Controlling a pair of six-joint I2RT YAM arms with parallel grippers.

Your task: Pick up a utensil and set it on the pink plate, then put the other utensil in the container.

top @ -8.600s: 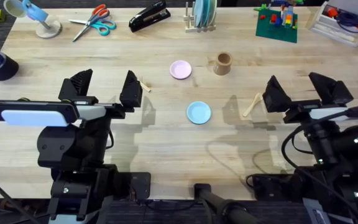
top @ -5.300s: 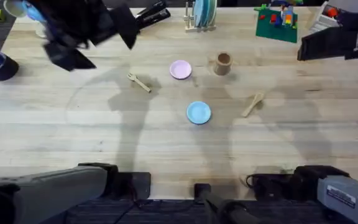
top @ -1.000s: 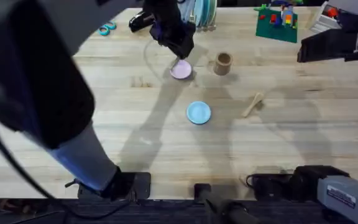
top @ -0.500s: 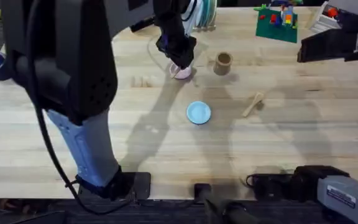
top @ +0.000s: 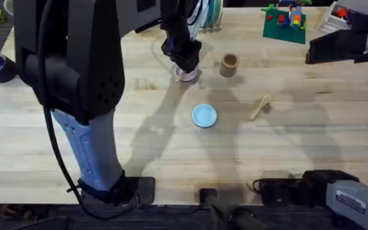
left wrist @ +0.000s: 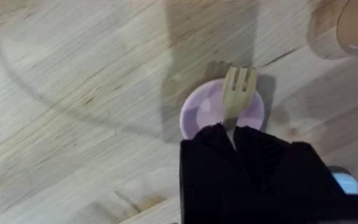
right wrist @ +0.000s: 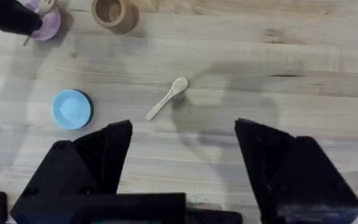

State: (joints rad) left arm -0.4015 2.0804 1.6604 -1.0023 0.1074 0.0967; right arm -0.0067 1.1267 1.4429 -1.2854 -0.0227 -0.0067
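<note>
Left arm raised large and dark at the left of the overhead view, reaching far and rightward to the pink plate. Left gripper poised directly over that plate, fingers pinched together on the handle of the wooden fork. Fork tines pointed away from the gripper, lying over the plate's pink surface and reaching to its rim; contact between tines and plate not discernible. Pink plate seen in the wrist view partly hidden beneath the black fingers, resting on the table. Blue plate placed nearer than the pink plate, well apart from it, bare. Wooden cup stood upright just right of the pink plate, at the same depth, mouth open upward. Wooden spoon lay flat on the table to the right of the blue plate, nearer than the cup, touched by nothing. Right gripper hung above the table on the right, fingers spread wide apart, gripping nothing, the spoon beyond them.
</note>
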